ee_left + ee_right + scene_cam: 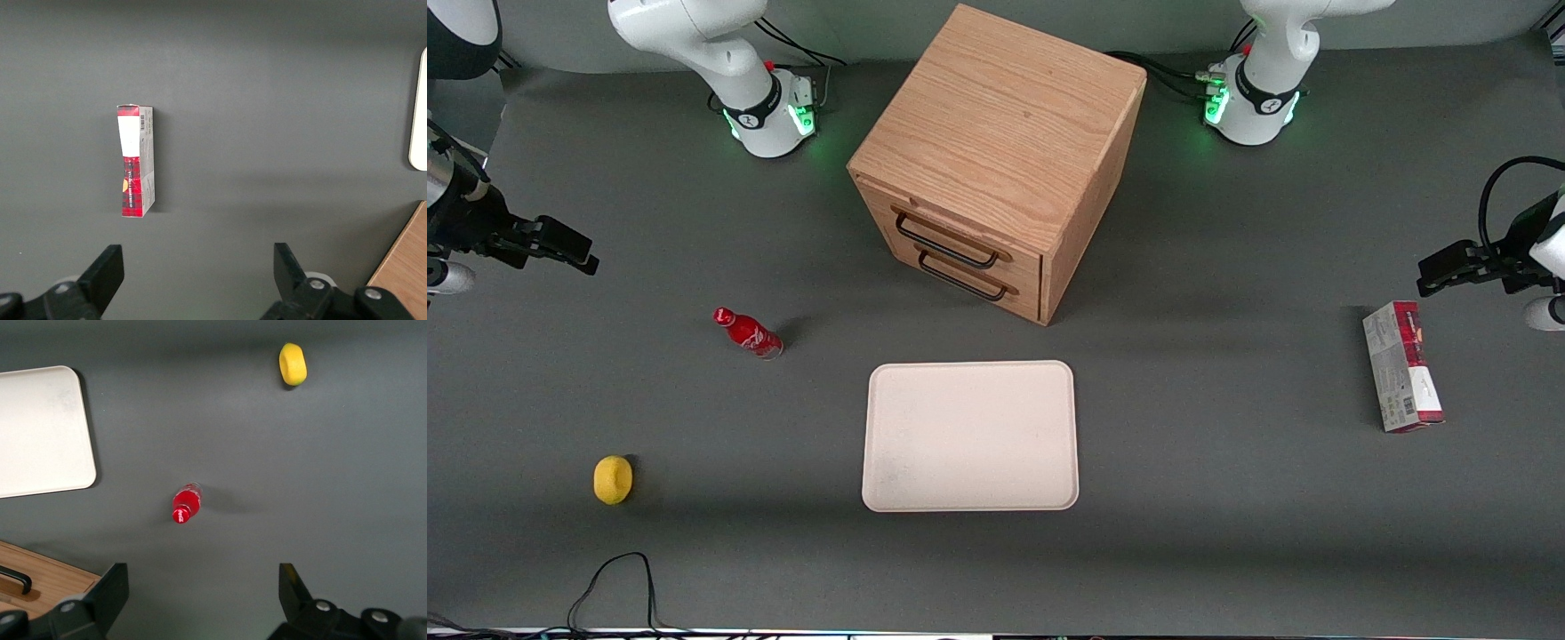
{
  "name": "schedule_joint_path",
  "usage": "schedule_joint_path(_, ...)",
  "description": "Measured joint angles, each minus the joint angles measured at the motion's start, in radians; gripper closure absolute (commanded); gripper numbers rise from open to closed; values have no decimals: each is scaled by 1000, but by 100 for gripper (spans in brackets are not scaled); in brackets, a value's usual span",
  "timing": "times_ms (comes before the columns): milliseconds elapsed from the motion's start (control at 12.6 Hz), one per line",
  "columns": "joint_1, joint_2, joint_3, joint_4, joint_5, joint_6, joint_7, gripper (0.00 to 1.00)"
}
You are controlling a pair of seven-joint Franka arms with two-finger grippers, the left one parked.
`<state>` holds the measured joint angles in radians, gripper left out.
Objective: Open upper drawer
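Note:
The oak cube cabinet (1005,133) stands mid-table, farther from the front camera than the tray. Its upper drawer (960,233) is shut flush, with its thin black wire handle (947,242) just above the matching lower drawer (969,283). My right gripper (569,249) hovers open and empty toward the working arm's end of the table, well apart from the cabinet. In the right wrist view the gripper (200,593) is open over bare mat, with a corner of the cabinet front (47,583) and part of a black handle (17,579) showing.
A red bottle (749,333) stands between my gripper and the cabinet; it also shows in the right wrist view (186,503). A yellow oval object (613,479) lies nearer the camera. A cream tray (969,436) lies in front of the cabinet. A red-grey box (1402,365) lies toward the parked arm's end.

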<state>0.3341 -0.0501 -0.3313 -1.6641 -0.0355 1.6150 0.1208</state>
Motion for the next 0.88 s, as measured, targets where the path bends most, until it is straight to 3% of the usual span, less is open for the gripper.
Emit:
schedule_joint_path(318, -1, 6, 2, 7, 6, -4, -5, 0)
schedule_joint_path(477, -1, 28, 39, 29, 83, -4, -10, 0)
schedule_joint_path(636, 2, 67, 150, 82, 122, -3, -10, 0)
schedule_joint_path(875, 13, 149, 344, 164, 123, -3, -14, 0)
